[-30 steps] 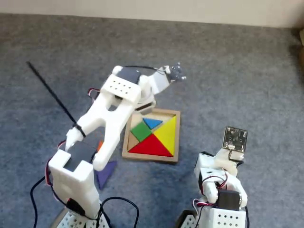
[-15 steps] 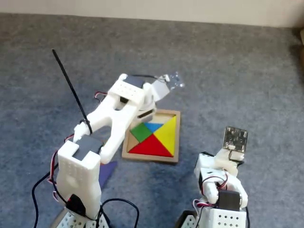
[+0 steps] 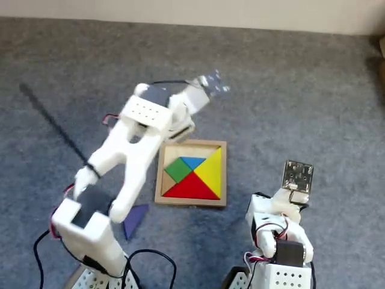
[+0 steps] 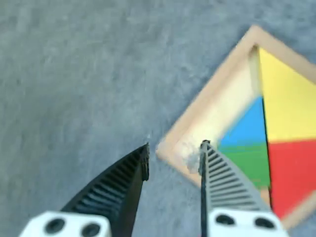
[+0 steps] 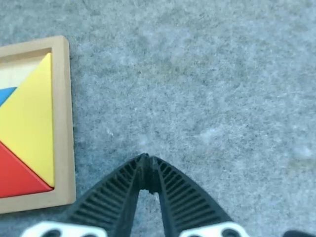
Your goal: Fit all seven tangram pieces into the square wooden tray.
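The square wooden tray (image 3: 221,174) lies mid-carpet and holds a green piece (image 3: 177,169), a blue piece (image 3: 193,162), a yellow piece (image 3: 210,170) and a red piece (image 3: 190,187). Bare wood (image 4: 217,113) shows along its far-left part. A purple piece (image 3: 133,218) lies on the carpet near the left arm's base. My left gripper (image 4: 173,154) hovers open and empty at the tray's far-left corner (image 4: 165,146), one finger outside it and one over it. My right gripper (image 5: 147,170) is shut and empty, low over bare carpet to the right of the tray (image 5: 61,123).
The left arm (image 3: 129,156) stretches from the near left along the tray's left side. The right arm (image 3: 280,235) sits folded at the near right. Grey carpet lies open beyond the tray and to its right.
The left gripper has barely moved and is still at the tray's far-left corner. The right arm has kept still.
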### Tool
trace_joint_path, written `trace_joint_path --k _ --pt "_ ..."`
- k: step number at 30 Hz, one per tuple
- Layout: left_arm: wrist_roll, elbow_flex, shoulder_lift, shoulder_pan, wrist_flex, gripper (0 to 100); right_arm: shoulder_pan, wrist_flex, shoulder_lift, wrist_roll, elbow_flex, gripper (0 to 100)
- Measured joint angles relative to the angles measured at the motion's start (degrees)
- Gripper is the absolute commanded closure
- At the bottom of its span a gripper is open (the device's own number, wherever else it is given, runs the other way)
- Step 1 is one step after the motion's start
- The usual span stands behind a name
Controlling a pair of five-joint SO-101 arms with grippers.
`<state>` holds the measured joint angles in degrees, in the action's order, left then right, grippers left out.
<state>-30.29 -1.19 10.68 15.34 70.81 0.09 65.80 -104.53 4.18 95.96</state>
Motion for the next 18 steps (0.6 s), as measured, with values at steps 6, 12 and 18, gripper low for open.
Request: trace_joint_path --k 6,12,18 --pt "1.6 0.0 -7.7 -3.6 12.4 82 0.0 0.0 0.0 0.0 0.0 99.2" --pt "5.9 4.0 -13.8 -8.3 19.2 79 0.0 0.0 0.0 0.0 0.0 99.2" --pt "6.0 17.9 -21.3 -8.4 19.3 76 0.0 0.0 0.0 0.0 0.0 99.2"
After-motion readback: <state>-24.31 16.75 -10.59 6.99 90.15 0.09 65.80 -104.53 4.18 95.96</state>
